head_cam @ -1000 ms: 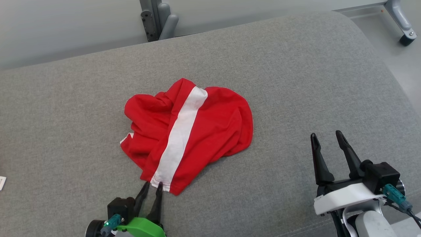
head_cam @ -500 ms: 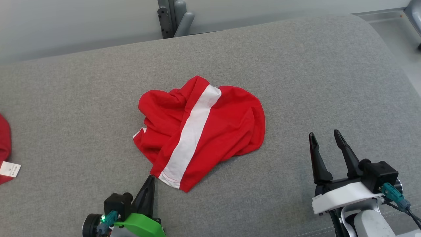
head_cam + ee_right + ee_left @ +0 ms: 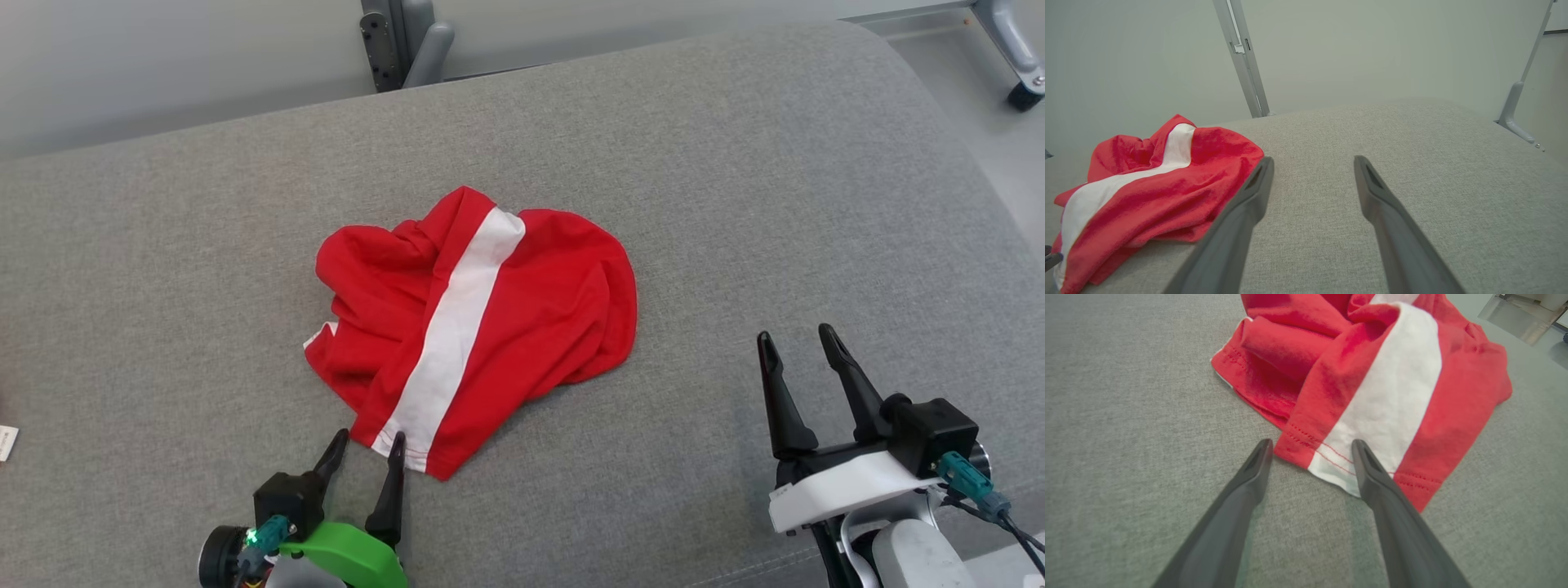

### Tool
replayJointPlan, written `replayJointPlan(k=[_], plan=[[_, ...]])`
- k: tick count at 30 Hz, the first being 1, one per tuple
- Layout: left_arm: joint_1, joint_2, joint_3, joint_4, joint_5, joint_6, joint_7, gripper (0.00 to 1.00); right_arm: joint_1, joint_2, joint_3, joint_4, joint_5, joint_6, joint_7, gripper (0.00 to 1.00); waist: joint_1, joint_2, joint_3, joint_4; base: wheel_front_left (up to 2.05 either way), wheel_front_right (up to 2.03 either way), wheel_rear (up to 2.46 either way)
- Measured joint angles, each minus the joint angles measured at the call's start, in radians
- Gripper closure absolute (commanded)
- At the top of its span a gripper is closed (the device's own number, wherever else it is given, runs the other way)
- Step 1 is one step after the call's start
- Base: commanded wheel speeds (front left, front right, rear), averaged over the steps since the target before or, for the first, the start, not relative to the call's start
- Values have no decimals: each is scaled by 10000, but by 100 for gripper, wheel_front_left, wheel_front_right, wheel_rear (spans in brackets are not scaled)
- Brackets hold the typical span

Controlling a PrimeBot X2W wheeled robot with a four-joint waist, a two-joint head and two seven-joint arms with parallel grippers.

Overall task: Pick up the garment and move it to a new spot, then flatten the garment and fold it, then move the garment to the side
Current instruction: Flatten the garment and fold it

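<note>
The garment (image 3: 490,318) is a crumpled red piece with a broad white stripe, lying mid-cushion on the grey upholstered surface (image 3: 735,204). My left gripper (image 3: 369,441) is open just at its near hemmed corner; in the left wrist view the garment (image 3: 1392,400) hem lies between and just beyond the left gripper (image 3: 1309,446) fingertips, and nothing is clamped. My right gripper (image 3: 796,341) is open over bare cushion to the right of the garment. In the right wrist view the garment (image 3: 1151,192) sits left of the right gripper (image 3: 1312,161).
A white label (image 3: 6,443) shows at the left edge of the head view. A grey metal post (image 3: 392,41) stands behind the cushion. A frame leg with a caster (image 3: 1020,86) is on the floor at the far right, where the cushion edge curves down.
The left gripper was partly open at the hem, shut half a second ago, and now stands wide open again. The head camera swung, shifting the whole picture. The garment has not been lifted.
</note>
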Motion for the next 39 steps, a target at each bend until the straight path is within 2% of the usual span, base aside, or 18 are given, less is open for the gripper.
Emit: replayJointPlan(k=[4,5,6,12,21,26,31,35,36,37,38,39], plan=[[-114,0,157,148,54,54,0,0,-5,-2,-17,29,6,0,0,0,0,0,81,-162,0,0,0],[-133,0,174,213,92,54,0,57,-5,-2,-19,27,6,0,2,0,0,0,103,-186,0,0,0],[-140,0,174,272,115,54,-2,100,-5,0,-23,25,6,0,0,0,0,0,126,-204,0,0,0],[-229,-4,128,221,134,27,-2,100,-5,25,-165,19,13,0,0,0,0,0,184,-72,0,0,0],[-285,90,1049,-1639,556,-48,0,100,3,127,-244,105,136,0,2,0,0,0,128,580,0,0,0],[-782,920,1630,-1453,782,-56,-2,100,5,180,-161,153,138,0,2,0,0,0,89,907,0,0,0],[-1911,1996,1766,69,1112,-67,46,100,-46,199,-23,184,153,0,0,0,0,0,220,847,0,0,0],[-2816,2504,1906,1289,1185,88,180,100,-79,201,-90,236,165,0,0,0,0,0,331,615,0,0,0],[-2976,2546,1946,1540,1185,151,211,73,-79,201,-111,255,165,0,0,0,0,0,346,557,0,0,0],[-3106,2558,1946,1795,1193,236,222,21,-79,199,-144,274,169,0,2,0,0,0,360,506,0,0,0],[-3213,2548,1965,2067,1193,311,307,0,-79,199,-159,288,176,0,2,0,0,0,368,461,0,0,0],[-3268,2525,2006,2268,1170,384,286,0,-78,199,-169,313,180,0,2,0,0,0,369,424,0,0,0]])
